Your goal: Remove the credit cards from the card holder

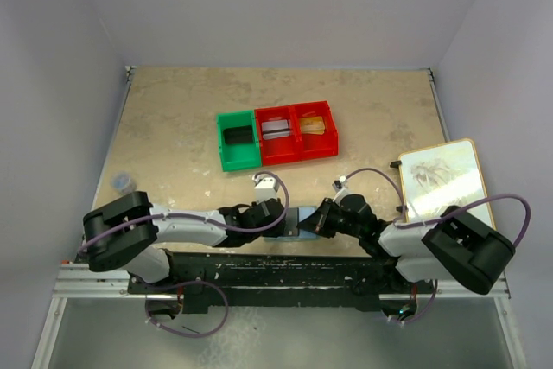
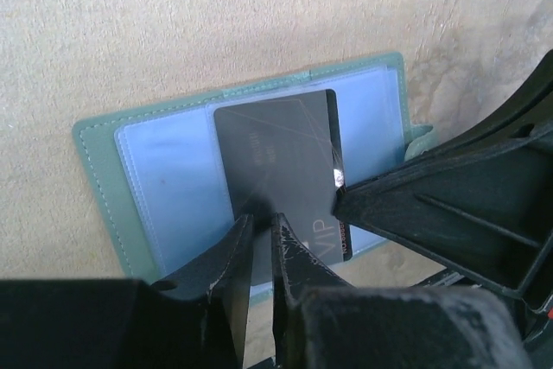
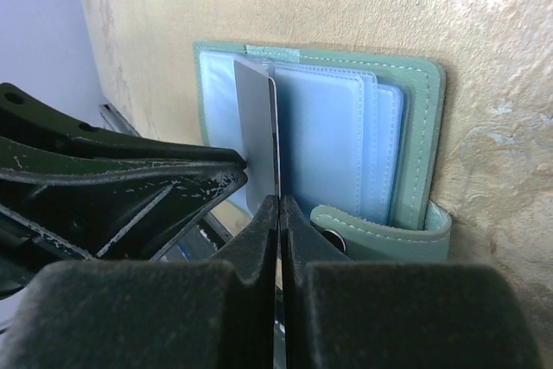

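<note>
The light blue card holder (image 2: 164,170) lies open on the table between the two arms (image 1: 301,216), its clear sleeves up (image 3: 328,136) and its snap tab (image 3: 380,235) at the right end. A dark credit card (image 2: 276,153) marked VIP sticks partly out of a sleeve. My right gripper (image 3: 278,200) is shut on this card's edge (image 3: 257,127). The right gripper's fingers (image 2: 432,205) reach in from the right in the left wrist view. My left gripper (image 2: 263,220) stands with a narrow gap between its jaws, its tips against the card's face, nothing pinched.
A green bin (image 1: 238,140) and two red bins (image 1: 296,131) sit behind the arms; the red ones hold cards. A framed picture (image 1: 442,181) lies at the right. A small jar (image 1: 123,182) stands at the left edge.
</note>
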Motion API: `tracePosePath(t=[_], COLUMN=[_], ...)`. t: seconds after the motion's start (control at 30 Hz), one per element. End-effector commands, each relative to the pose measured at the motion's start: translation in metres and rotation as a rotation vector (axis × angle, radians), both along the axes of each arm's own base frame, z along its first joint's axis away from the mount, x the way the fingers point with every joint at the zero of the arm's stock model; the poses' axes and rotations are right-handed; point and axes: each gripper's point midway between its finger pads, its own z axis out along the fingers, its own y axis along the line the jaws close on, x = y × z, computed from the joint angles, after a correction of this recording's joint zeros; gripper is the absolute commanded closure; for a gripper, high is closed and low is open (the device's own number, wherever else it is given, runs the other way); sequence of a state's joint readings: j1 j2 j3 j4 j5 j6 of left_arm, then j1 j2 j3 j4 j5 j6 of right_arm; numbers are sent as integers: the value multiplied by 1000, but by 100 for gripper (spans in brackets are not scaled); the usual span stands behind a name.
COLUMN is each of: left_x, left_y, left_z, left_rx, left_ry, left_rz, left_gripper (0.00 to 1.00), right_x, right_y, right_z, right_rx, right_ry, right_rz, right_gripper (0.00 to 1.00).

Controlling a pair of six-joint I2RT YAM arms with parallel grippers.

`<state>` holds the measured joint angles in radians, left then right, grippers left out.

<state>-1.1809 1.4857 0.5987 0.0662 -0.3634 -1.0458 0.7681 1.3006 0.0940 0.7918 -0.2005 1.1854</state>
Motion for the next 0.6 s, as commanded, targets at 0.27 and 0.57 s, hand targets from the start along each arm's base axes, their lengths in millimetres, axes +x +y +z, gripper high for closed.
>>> tracePosePath(t=[0.27, 0.57], left_x=[2, 0], left_y=[19, 19], left_z=[-16, -16], left_rx=[102, 104], left_ry=[2, 4], left_rz=[65, 61], left_gripper=[93, 94], right_x=[8, 8], right_y=[10, 10], right_z=[16, 12], right_rx=[36, 88], right_ry=[-61, -33], right_rz=[43, 24], right_gripper=[90, 96])
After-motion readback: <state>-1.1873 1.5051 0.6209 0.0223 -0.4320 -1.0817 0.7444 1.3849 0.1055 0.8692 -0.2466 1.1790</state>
